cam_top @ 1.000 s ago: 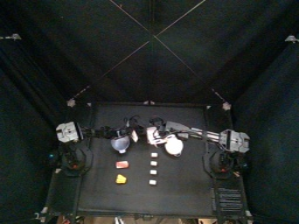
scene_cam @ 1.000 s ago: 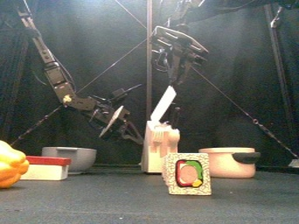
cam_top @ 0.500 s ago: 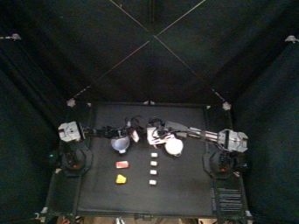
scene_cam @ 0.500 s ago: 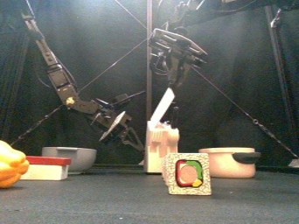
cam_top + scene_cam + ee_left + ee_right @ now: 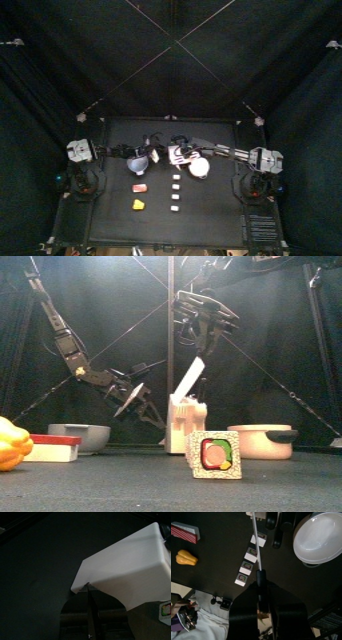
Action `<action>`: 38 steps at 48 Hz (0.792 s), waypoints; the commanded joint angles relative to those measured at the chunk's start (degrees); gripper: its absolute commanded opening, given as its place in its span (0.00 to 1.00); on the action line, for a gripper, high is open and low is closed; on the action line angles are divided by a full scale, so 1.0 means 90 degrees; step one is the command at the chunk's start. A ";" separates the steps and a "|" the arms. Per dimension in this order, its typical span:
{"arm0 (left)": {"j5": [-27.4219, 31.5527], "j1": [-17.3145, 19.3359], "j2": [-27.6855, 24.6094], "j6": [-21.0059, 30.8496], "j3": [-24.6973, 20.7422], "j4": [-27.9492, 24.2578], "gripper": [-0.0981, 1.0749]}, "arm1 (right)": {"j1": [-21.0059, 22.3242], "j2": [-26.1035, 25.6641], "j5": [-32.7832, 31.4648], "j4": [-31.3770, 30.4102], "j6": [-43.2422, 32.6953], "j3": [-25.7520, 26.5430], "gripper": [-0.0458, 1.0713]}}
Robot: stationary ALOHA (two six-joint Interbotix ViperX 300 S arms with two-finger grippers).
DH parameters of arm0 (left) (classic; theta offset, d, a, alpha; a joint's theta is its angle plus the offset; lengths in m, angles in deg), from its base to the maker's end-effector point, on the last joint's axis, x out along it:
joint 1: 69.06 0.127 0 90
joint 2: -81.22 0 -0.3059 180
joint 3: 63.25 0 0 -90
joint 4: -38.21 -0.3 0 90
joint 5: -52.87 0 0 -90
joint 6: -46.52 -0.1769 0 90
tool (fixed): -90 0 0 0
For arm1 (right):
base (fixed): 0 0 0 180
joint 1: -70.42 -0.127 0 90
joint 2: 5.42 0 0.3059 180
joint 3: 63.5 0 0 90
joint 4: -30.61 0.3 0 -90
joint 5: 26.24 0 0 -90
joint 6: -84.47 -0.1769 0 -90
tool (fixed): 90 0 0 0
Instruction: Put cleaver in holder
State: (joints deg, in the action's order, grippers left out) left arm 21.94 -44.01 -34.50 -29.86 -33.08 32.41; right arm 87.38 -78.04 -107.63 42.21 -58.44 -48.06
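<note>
- Right claw (image 5: 260, 576) was clenched on the cleaver (image 5: 191, 376), gripping its upper end. The blade hung down from it on a slant.
- The holder (image 5: 185, 428) stood straight below that claw, upright. The blade's lower end was at the holder's top, and whether it had entered a slot could not be seen.
- Left claw (image 5: 144, 406) sat low, just beside the holder on the side away from the pot (image 5: 262, 441). I could not tell whether it gripped the holder or only stood near it.
- Risk: the blade was tilted. Pushed down like that, it would probably catch the holder's top edge and tip or shove the block, more so if the left claw was not bracing it.
- Risk: the grip was far up the cleaver, so a snag could twist the blade within the jaws or pull it loose.
- Against a second earlier: the cleaver's top had drifted slightly toward the pot side, and the lean looked a touch greater.
- The holder had shifted slightly toward the pot. The left claw was in much the same spot.
</note>
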 commanded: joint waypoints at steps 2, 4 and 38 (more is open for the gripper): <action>-0.0049 -0.0020 0.0010 -0.0010 -0.0166 -0.0068 0.38 | 0.0117 -0.0117 -0.0039 0.0020 0.0000 0.0195 0.35; -0.0049 -0.0020 0.0029 -0.0010 -0.0166 -0.0117 0.38 | 0.0127 -0.0107 -0.0059 0.0010 0.0000 0.0195 0.35; 0.0010 -0.0508 0.0361 0.0010 -0.0020 -0.0254 0.38 | 0.0322 -0.0117 -0.0283 0.0010 -0.0029 0.0234 0.35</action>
State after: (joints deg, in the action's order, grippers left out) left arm 22.20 -47.96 -33.10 -29.77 -32.82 30.30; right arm 89.14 -78.04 -109.91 42.38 -58.52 -47.62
